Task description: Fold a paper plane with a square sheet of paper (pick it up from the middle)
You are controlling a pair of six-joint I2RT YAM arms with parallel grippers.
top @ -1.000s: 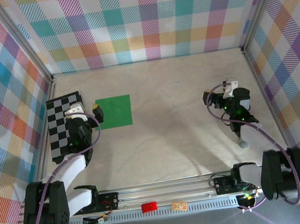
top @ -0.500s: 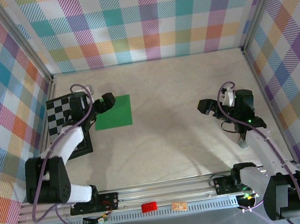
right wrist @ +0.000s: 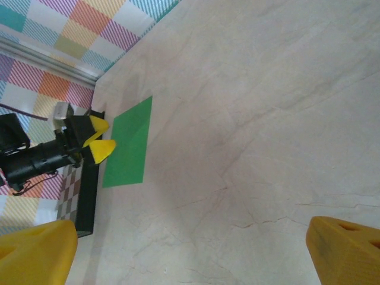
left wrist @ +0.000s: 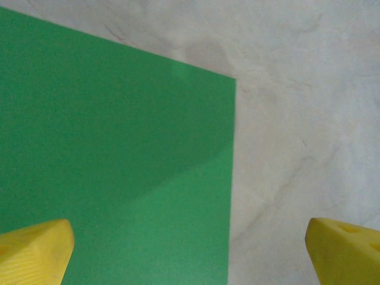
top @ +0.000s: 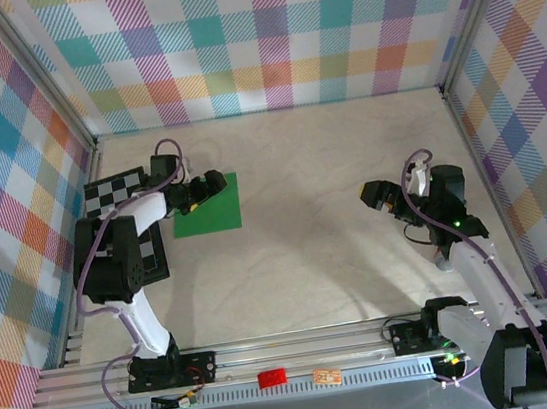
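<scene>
Bright, even, diffuse light from overhead fills the top view; the pale table [top: 336,216] carries only faint, soft-edged shadows, the plainest at 5 o'clock of centre. The plaid walls [top: 4,149] splay outward toward the frame's edges. In the left wrist view a soft diagonal shadow dims the square sheet of paper [left wrist: 119,166] from 10 o'clock. The yellow fingertips [left wrist: 32,252] of the left gripper [left wrist: 190,252] are blurred at 7 and 5 o'clock, as are the right gripper [right wrist: 190,252]'s; no glare shows
</scene>
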